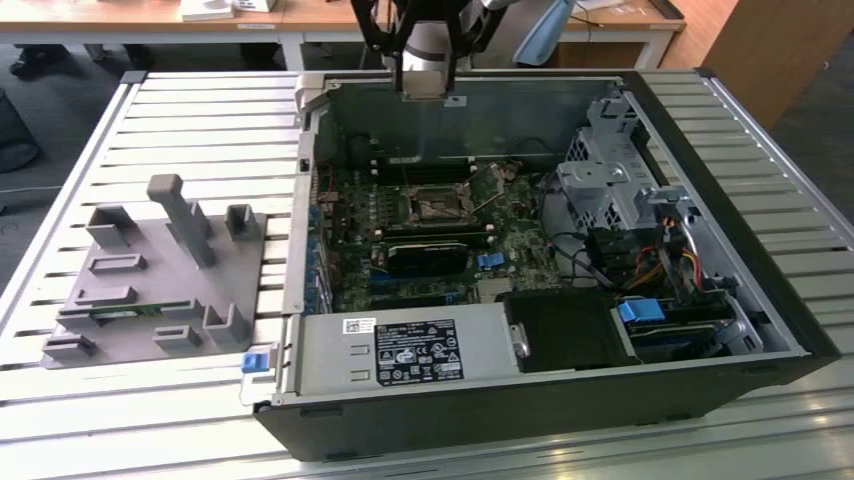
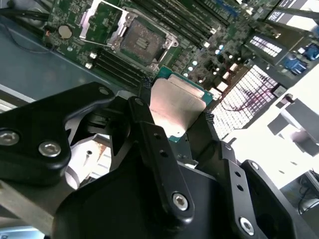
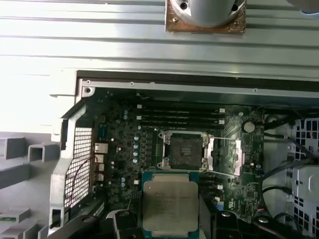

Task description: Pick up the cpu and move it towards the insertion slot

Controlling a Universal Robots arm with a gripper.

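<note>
I see the open computer case [image 1: 747, 300] holding the motherboard with the insertion slot [image 3: 185, 150]. My gripper [image 2: 174, 107] is clamped on the cpu [image 3: 170, 203], metal face exposed, above the case near that slot.

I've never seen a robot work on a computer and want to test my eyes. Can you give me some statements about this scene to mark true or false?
1. The end effector holds the cpu. True.
2. The cpu already sits in the insertion slot. False: the slot is open and bare, and the cpu is held above the board.
3. The grey plastic fixture lies inside the computer case. False: it lies on the table beside the case.
4. The case's side is open. True.
</note>
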